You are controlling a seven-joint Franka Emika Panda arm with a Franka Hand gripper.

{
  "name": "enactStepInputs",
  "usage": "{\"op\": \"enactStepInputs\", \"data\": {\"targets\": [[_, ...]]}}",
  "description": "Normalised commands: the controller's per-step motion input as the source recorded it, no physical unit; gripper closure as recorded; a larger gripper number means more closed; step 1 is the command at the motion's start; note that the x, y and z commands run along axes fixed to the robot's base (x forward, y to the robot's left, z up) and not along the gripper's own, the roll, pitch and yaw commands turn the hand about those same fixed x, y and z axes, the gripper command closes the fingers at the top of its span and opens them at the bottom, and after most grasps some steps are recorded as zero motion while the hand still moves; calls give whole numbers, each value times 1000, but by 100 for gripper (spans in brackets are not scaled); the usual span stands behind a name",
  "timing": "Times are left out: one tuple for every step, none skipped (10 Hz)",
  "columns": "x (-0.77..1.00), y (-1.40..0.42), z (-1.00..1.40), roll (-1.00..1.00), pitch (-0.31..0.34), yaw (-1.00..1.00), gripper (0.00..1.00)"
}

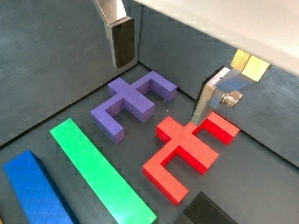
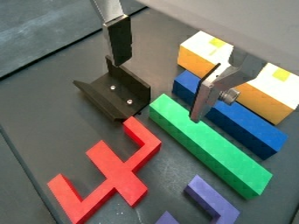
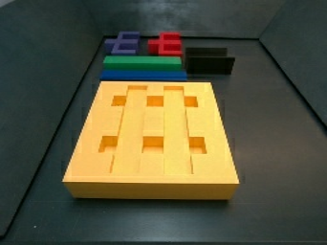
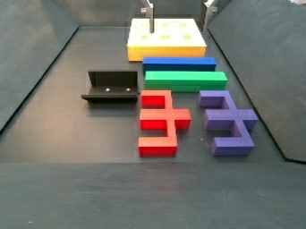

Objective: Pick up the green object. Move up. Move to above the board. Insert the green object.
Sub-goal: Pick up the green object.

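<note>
The green object (image 2: 211, 144) lies flat on the dark floor beside a blue bar (image 2: 239, 118); it also shows in a wrist view (image 1: 100, 171) and in both side views (image 3: 141, 63) (image 4: 180, 78). The board (image 3: 153, 139) is a big yellow-orange slab with six square holes (image 4: 167, 38), beyond the blue bar. My gripper (image 2: 163, 66) is open and empty, held high above the pieces; one finger (image 2: 211, 92) hangs over the green object's end, the other finger (image 2: 119, 39) over the fixture. It also shows in a wrist view (image 1: 163, 68) and at the top edge of a side view (image 4: 180, 7).
The fixture (image 2: 114, 92) stands next to the green object's end (image 4: 110, 87). A red piece (image 4: 164, 121) and a purple piece (image 4: 227, 121) lie on the side of the green object away from the board. Dark walls enclose the floor.
</note>
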Motion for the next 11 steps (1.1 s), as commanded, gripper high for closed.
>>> {"op": "enactStepInputs", "data": {"targets": [[0,0,0,0,-9,0,0],[0,0,-34,-63,-7,-174,0],[0,-123,-297,-191,-113,-603,0],[0,-103,-223,-197,-167,-771,0],[-74,-123,-317,-153,-259,-891,0],[-60,-149,-294,-143,-241,-883,0],[0,-380,-260,0,-91,-834,0],[0,-414,-354,0,-40,-831,0],[0,-389,-411,16,-31,-860,0],[0,-311,-414,4,0,-900,0],[0,-246,-409,0,0,-929,0]]}}
